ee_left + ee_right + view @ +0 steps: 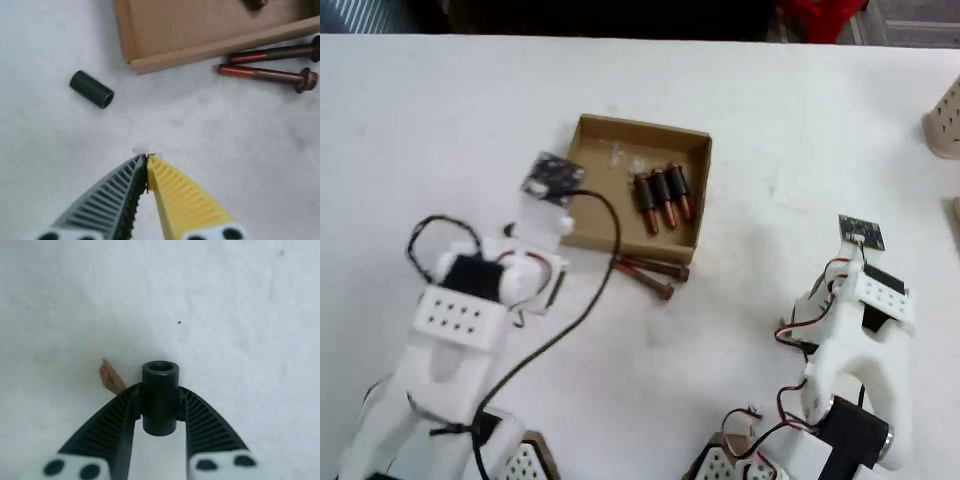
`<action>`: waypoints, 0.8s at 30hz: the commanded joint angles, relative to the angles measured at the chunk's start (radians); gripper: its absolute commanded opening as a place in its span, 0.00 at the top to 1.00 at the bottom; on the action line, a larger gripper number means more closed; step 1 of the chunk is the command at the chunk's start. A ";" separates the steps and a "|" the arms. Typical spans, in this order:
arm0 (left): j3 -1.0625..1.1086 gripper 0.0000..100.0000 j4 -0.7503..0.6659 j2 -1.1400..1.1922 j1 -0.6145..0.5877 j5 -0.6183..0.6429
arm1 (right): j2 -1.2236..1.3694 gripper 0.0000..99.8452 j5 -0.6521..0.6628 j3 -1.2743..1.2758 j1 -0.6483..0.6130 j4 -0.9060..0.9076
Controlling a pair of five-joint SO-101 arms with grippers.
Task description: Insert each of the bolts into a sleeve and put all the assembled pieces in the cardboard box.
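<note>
Meanwhile, the fingers of the right gripper clamp a black sleeve over the desk, well apart from the cardboard box. The left gripper holds its fingers pressed together near the box's corner, where a loose sleeve lies on its side. Three assembled pieces rest inside the box; two bolts lie just outside its wall.

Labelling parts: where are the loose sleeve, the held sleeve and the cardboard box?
loose sleeve (91, 89), left wrist view, its side.
held sleeve (160, 392), right wrist view, its barrel.
cardboard box (645, 128), high view, far wall.
</note>
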 commanded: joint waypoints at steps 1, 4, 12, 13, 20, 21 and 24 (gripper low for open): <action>-0.120 0.98 -0.066 0.142 0.122 -0.163 | -0.039 0.98 0.011 -0.006 0.010 -0.008; -0.163 0.98 -0.098 0.228 0.185 -0.227 | -0.036 0.98 0.011 -0.006 0.010 -0.010; -0.212 0.98 -0.278 0.426 0.334 -0.095 | -0.039 0.98 0.012 0.025 0.012 -0.058; -0.209 0.98 -0.310 0.452 0.346 -0.086 | -0.039 0.98 0.012 0.026 0.012 -0.058; -0.212 0.98 -0.580 0.653 0.403 -0.078 | -0.039 0.98 0.012 0.026 0.012 -0.059; -0.212 0.98 -0.612 0.679 0.404 -0.078 | -0.039 0.98 0.012 0.026 0.012 -0.059; -0.213 0.98 -0.669 0.742 0.398 -0.081 | -0.039 0.98 0.012 0.026 0.012 -0.071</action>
